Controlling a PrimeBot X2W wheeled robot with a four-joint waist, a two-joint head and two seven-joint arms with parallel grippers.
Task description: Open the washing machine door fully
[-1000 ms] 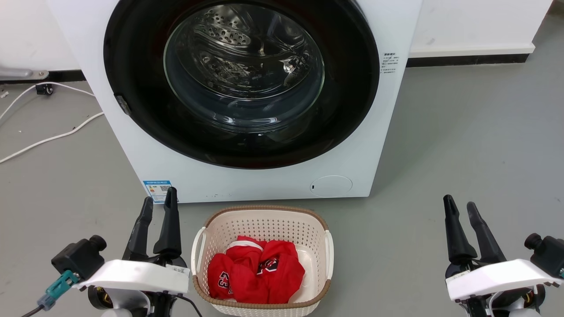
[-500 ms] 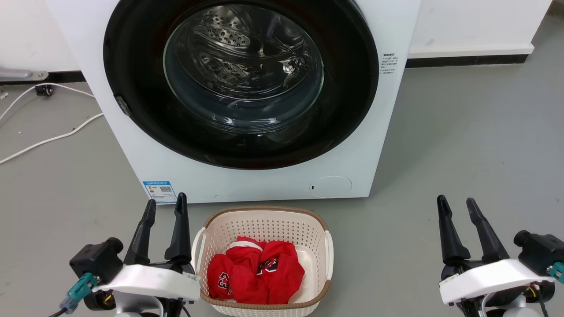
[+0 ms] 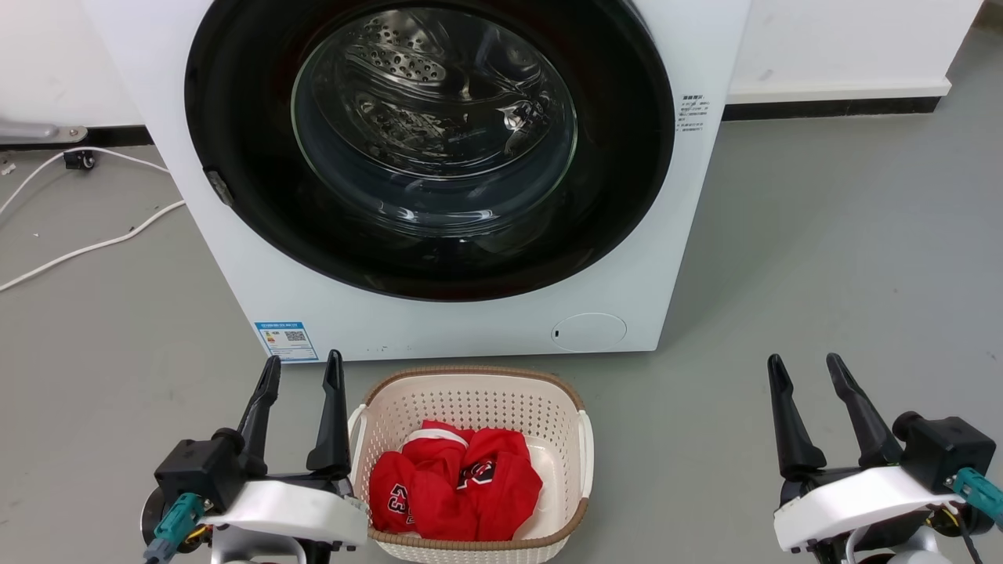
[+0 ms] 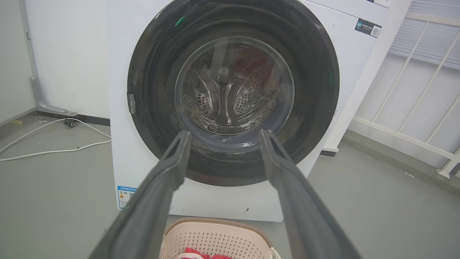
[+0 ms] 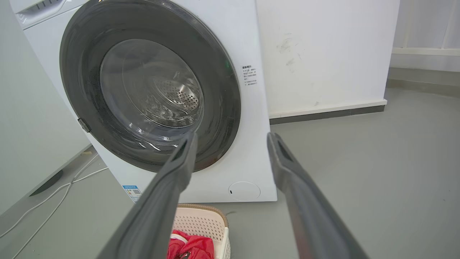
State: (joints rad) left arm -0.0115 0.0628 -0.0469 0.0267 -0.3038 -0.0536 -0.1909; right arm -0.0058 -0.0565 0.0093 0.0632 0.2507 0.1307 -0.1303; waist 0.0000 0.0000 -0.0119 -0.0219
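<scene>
Door [image 3: 431, 133] shut, flush in washer [image 3: 470, 321] front; steel drum visible through its glass bowl. Small grey tab [image 3: 219, 186] on door's left rim. Left gripper [image 3: 304, 360] before washer's lower left corner, near blue sticker [image 3: 286, 339], fingers spread, holding nothing, not touching washer. Right gripper [image 3: 803, 360] off washer's right side, well apart from it, fingers spread, empty. Basket [image 3: 470, 371] with red clothes [image 3: 454, 486] just before washer, near round flap [image 3: 588, 330]. White cable [image 3: 78, 251] on floor left of washer.
</scene>
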